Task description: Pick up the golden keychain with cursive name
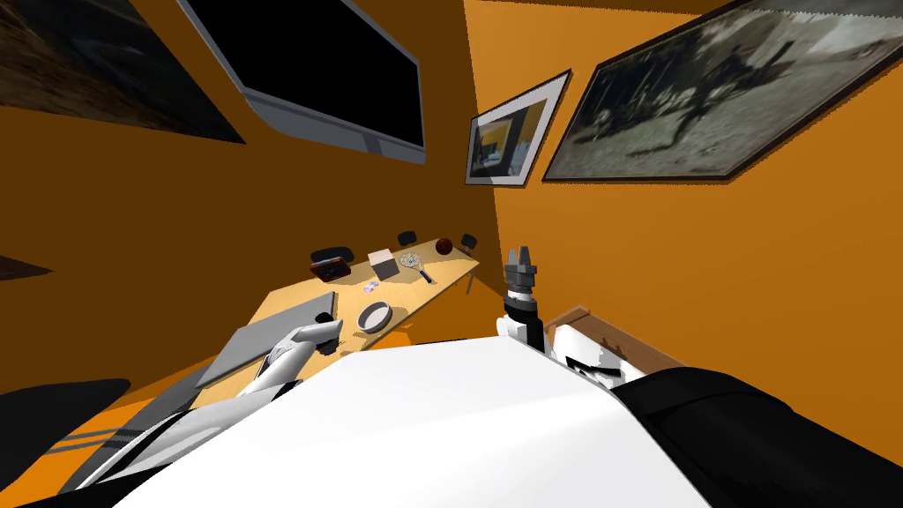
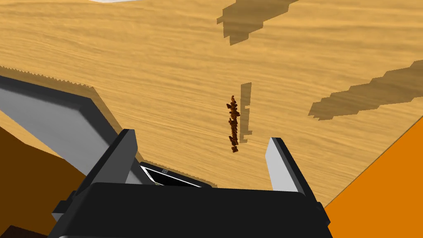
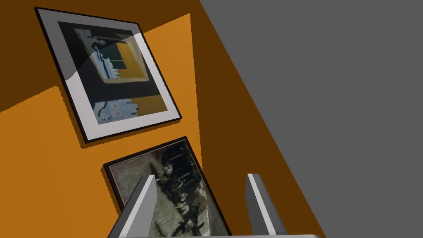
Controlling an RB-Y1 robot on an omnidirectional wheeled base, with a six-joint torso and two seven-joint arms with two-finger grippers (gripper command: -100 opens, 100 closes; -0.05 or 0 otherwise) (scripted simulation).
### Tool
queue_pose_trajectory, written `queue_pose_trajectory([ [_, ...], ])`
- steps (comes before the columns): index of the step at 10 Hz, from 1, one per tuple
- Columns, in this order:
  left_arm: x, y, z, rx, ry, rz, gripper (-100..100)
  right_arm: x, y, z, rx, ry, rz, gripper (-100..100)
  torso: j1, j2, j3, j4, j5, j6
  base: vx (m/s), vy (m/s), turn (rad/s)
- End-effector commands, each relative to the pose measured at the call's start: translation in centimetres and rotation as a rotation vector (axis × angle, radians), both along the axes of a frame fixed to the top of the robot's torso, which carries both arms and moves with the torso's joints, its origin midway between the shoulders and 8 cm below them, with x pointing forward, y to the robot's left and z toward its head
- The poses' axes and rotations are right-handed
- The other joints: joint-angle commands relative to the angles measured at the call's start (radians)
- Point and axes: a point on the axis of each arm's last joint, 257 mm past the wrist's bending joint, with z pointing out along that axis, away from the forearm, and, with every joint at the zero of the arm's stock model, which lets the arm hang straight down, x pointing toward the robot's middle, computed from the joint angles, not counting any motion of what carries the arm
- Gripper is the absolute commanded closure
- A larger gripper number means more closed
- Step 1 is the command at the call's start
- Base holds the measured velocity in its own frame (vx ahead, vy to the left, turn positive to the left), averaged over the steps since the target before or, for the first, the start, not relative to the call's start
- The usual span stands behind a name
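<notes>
The keychain (image 2: 234,124) is a thin, brownish-gold strip of cursive letters, seen edge-on on the light wooden table (image 2: 165,62). It lies just ahead of my left gripper (image 2: 201,136), between the lines of the two fingers and nearer the light grey one (image 2: 277,165). The gripper is open, with nothing between its fingers. In the head view the left gripper (image 1: 331,331) hovers low over the near end of the table (image 1: 441,282). My right gripper (image 1: 520,260) is raised beside the wall, pointing up, and its fingers (image 3: 145,198) stand open.
A large flat grey panel (image 1: 264,339) (image 2: 49,115) lies beside the left gripper, with a dark, white-rimmed flat device (image 2: 173,178) under the gripper body. Farther along the table are a white bowl (image 1: 374,315), a box (image 1: 384,263), a racket (image 1: 412,261) and a ball (image 1: 444,245). The table's edge (image 2: 363,182) runs close by.
</notes>
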Motion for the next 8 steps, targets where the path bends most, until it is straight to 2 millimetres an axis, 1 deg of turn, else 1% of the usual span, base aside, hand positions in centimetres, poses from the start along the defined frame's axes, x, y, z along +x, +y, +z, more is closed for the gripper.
queue_pose_trajectory([
  [1, -1.4, 0.5, -0.2, -0.010, 0.043, 0.043, -100, 0.0, 0.0, 0.0, 0.000, 0.000, 0.000, 0, 0.000, 0.000, 0.000, 0.000, 0.000, 0.000, 0.008, 0.004, -0.127],
  [2, -2.6, 0.8, -0.3, -0.018, 0.077, 0.078, -100, 0.0, 0.0, 0.0, 0.000, 0.000, 0.000, 0, 0.000, 0.000, 0.000, 0.000, 0.000, 0.000, 0.014, 0.005, -0.203],
  [3, -3.4, 0.8, -0.6, -0.022, 0.093, 0.088, -100, 0.0, 0.0, 0.0, 0.000, 0.000, 0.000, 0, 0.000, -0.001, 0.000, 0.000, 0.000, 0.001, 0.011, 0.010, -0.069],
  [4, -4.9, 1.1, -0.8, -0.031, 0.131, 0.125, -100, 0.0, 0.0, 0.0, 0.000, 0.000, 0.000, 0, 0.000, -0.001, 0.000, 0.000, 0.000, 0.000, 0.009, 0.009, -0.098],
  [5, -4.9, 1.1, -0.8, -0.031, 0.131, 0.125, -100, 0.0, 0.0, 0.0, 0.000, 0.000, 0.000, 0, 0.001, 0.000, 0.000, 0.000, 0.000, 0.000, 0.007, 0.009, -0.067],
  [7, -7.5, 1.2, -1.0, -0.049, 0.196, 0.190, -100, 0.0, 0.0, 0.0, 0.000, 0.000, 0.000, 0, 0.000, 0.000, 0.000, 0.000, 0.000, 0.000, 0.012, 0.011, -0.150],
  [8, -7.7, 1.2, -1.1, -0.050, 0.199, 0.191, -100, 0.0, 0.0, 0.0, 0.000, 0.000, 0.000, 0, 0.000, -0.001, 0.000, 0.000, 0.000, 0.000, 0.012, 0.013, -0.050],
])
